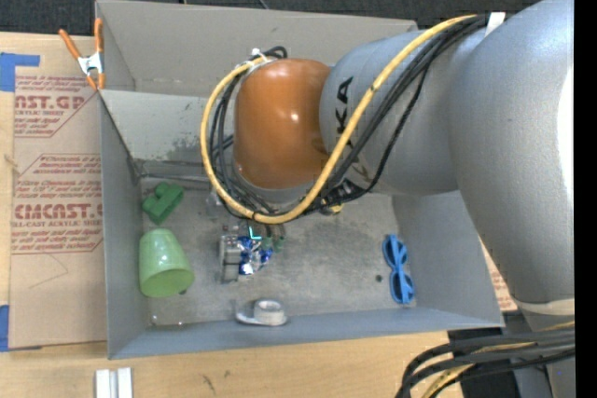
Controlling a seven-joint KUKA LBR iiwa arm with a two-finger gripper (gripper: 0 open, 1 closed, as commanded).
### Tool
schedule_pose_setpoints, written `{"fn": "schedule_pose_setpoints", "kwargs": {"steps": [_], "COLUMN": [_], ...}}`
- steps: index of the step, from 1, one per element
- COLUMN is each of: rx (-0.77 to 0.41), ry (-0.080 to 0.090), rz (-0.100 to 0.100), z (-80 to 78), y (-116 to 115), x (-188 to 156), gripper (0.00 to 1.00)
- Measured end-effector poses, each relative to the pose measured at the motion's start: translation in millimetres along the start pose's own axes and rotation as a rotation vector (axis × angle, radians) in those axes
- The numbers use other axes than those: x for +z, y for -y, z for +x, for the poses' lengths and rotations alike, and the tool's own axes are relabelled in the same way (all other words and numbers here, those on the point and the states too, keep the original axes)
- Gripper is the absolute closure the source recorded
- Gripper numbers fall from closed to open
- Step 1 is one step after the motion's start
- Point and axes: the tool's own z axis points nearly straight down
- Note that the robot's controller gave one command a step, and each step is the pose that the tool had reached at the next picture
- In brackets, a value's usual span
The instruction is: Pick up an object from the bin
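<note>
My gripper (241, 254) hangs below the orange wrist cover, low over the bin floor a little left of the middle. A small blue and green bit shows at its tip, and I cannot tell whether that is a loose thing or part of the gripper. A pale green plastic cup (163, 264) lies on its side to the left of the gripper. A small dark green block (162, 201) sits just above the cup by the left wall. A whitish ring-shaped piece (262, 314) lies near the front wall, just below the gripper.
A pair of blue toy glasses (399, 269) lies on the floor at the right side of the bin. The arm and its orange cover hide the back middle of the bin.
</note>
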Motion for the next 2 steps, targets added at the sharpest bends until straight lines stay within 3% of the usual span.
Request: {"fn": "schedule_pose_setpoints", "kwargs": {"steps": [1,2], "rx": [-0.227,-0.212], "ry": [0.003,0.009], "rz": [0.003,-0.003], "z": [-9.4,-14.5], "y": [97.8,58.0], "x": [90.5,87.7], "gripper": [0.00,0.00]}}
